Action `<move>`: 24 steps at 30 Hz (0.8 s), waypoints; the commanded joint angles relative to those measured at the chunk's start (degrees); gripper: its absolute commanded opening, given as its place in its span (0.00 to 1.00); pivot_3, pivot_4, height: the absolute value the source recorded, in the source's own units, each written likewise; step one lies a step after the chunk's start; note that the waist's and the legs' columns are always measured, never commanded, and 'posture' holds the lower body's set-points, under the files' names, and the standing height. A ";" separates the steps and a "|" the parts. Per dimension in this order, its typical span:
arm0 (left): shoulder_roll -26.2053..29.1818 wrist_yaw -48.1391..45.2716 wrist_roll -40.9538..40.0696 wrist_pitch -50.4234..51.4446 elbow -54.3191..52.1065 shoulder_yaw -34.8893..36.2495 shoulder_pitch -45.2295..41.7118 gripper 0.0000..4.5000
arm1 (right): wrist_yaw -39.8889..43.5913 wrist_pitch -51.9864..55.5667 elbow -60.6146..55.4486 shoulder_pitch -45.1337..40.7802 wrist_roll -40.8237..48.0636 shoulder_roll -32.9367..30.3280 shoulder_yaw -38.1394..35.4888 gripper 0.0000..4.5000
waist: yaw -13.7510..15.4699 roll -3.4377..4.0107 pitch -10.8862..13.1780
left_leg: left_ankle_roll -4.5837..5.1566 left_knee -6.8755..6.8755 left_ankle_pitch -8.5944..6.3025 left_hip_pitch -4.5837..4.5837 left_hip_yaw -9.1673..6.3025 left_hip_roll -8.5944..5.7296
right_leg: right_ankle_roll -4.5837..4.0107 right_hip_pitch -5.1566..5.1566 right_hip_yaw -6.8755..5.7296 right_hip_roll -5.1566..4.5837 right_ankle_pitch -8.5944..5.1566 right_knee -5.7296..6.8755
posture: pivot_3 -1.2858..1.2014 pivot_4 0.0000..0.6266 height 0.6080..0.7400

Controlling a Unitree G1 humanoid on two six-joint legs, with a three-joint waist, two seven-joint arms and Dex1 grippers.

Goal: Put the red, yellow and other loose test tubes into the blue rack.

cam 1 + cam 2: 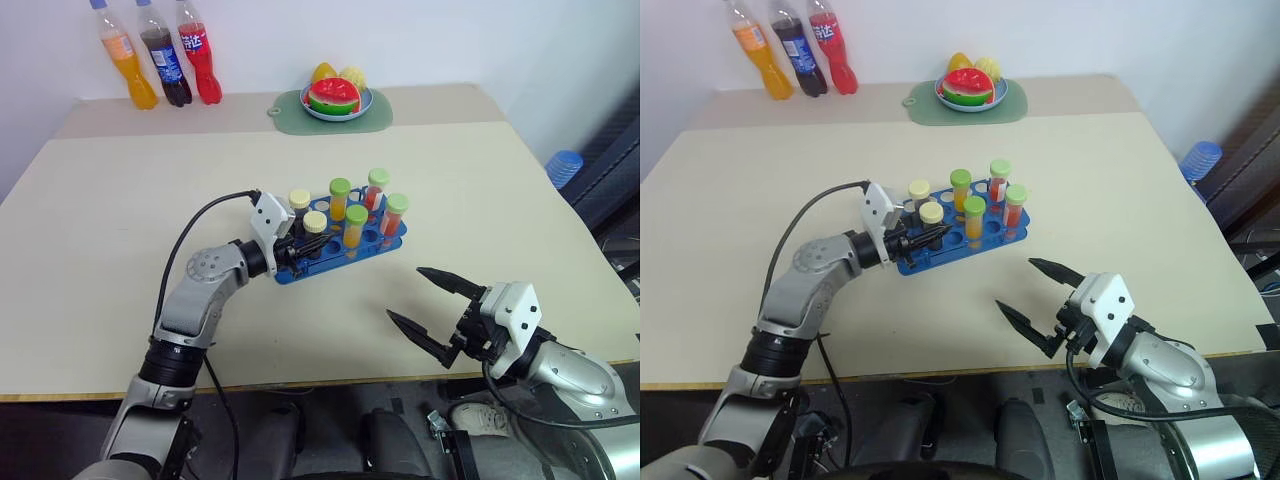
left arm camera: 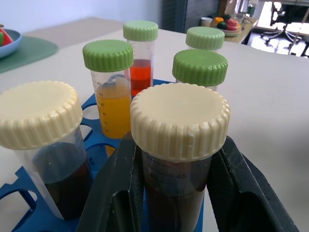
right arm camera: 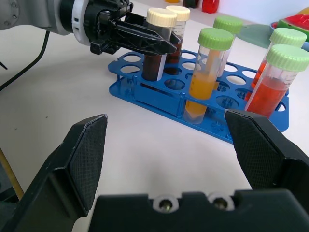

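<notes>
The blue rack (image 1: 345, 240) sat near the middle of the worktop (image 1: 110, 200), well in from every edge, with six capped tubes standing in it: four with green caps holding orange or red liquid, and two with cream caps holding dark liquid at the end nearest the robot's left arm. No loose tube lay on the bare worktop around the rack, so by the look of things the last tube was going in.

The left gripper (image 1: 305, 243) reached in level from the rack's near-left end, its jaws pinching the dark cream-capped tube (image 2: 179, 145) just below the cap. In the right wrist view that tube stood upright with its lower part already down in a rack hole, beside the other cream-capped tube (image 2: 41, 140). The step in hand seemed to be the seating and release of this tube.

The right gripper (image 1: 437, 312) hung above the worktop toward the near right edge, apart from the rack, jaws spread wide and holding nothing.

The next move probably called for the left jaws to part enough to clear the wide cap, then draw straight back the way they came, away from the rack, without nudging the neighbouring tube or dragging the light rack along. Whether the tube had bottomed out in its hole could not be told.
</notes>
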 commanded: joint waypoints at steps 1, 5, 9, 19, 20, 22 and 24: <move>-0.15 -0.51 -0.07 -4.95 -1.97 0.92 0.99 0.39 | -0.14 -1.36 -2.58 0.14 0.19 -0.57 -1.24 0.95 | 0.01 -0.01 0.00 | 0.00 0.00 0.00 0.00 0.00 0.00 | 0.00 -0.01 0.00 0.00 0.00 0.00 | 0.52 0.24 1.00; 0.10 0.32 0.57 -5.81 -2.50 0.61 2.41 0.39 | -0.30 -1.43 -2.31 0.14 -0.08 -0.74 -1.04 0.95 | 0.02 0.00 0.00 | 0.00 0.01 0.00 0.00 0.01 0.00 | 0.00 0.01 0.00 -0.01 0.00 -0.01 | 0.52 0.24 1.00; -0.51 1.51 0.48 -5.12 -3.57 0.38 2.98 0.39 | -0.31 -1.00 -2.39 -0.24 0.32 -0.91 -1.09 0.95 | 0.04 -0.01 0.00 | 0.00 0.00 0.00 0.00 0.00 0.00 | 0.00 0.00 0.00 0.00 0.00 0.00 | 0.52 0.24 1.00; -1.41 2.82 1.72 -7.25 -4.88 -0.38 5.40 0.39 | -0.28 -0.01 -2.27 -1.22 1.23 -1.69 -1.32 0.95 | 0.02 0.00 0.00 | 0.00 0.01 0.00 0.00 0.01 0.00 | 0.00 0.01 0.00 0.00 0.00 -0.01 | 0.52 0.24 1.00; -1.45 3.14 1.86 -7.05 -5.14 -0.42 5.30 0.39 | -0.31 0.15 -2.30 -1.36 1.33 -1.72 -1.33 0.95 | 0.02 0.00 0.00 | 0.00 0.01 0.00 0.00 0.01 0.00 | 0.00 0.01 0.00 0.00 0.00 -0.01 | 0.52 0.24 1.00; -1.51 3.65 2.24 -6.58 -5.49 -0.61 4.94 0.39 | -0.30 0.39 -2.31 -1.49 1.43 -1.75 -1.32 0.95 | 0.02 0.00 0.00 | 0.00 0.00 0.00 0.00 0.01 0.01 | 0.00 0.01 0.00 0.00 0.00 0.00 | 0.52 0.24 1.00; -1.47 3.90 2.30 -6.24 -5.89 -0.64 4.96 0.39 | -0.28 0.67 -2.64 -1.22 1.56 -1.77 -1.35 0.95 | 0.04 0.00 0.00 | 0.00 0.01 0.00 0.00 0.01 0.00 | 0.00 0.01 0.00 0.00 0.00 -0.01 | 0.52 0.24 1.00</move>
